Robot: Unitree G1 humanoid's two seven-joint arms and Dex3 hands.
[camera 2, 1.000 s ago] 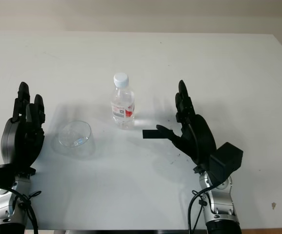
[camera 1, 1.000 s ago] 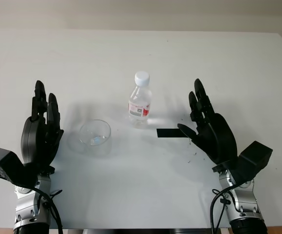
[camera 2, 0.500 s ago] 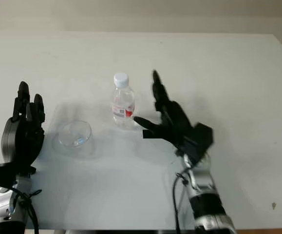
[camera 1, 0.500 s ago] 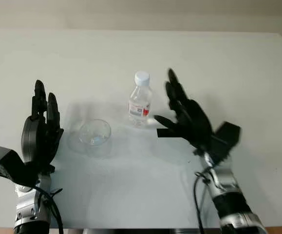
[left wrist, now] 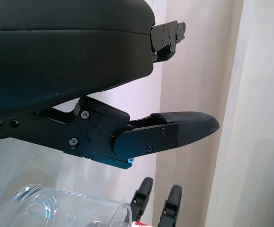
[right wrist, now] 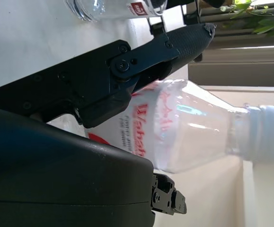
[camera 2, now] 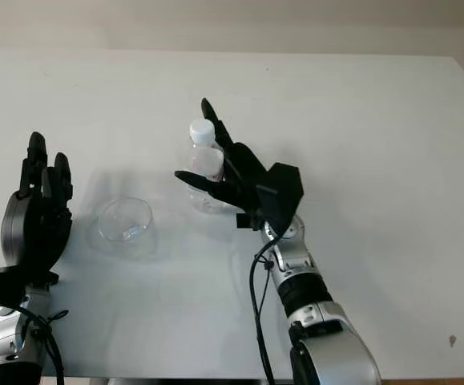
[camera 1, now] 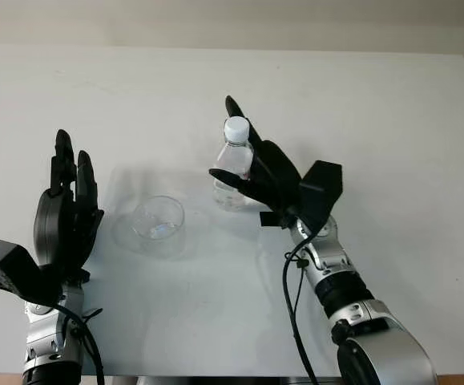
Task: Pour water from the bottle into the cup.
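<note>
Right hand (camera 1: 252, 172) has reached bottle (camera 1: 233, 164); cup (camera 1: 158, 221) apart.

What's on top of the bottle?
A white cap is on top of the bottle, closed. The right hand is around the bottle's body, covering part of its label. The left hand, open, is beside the cup.
</note>
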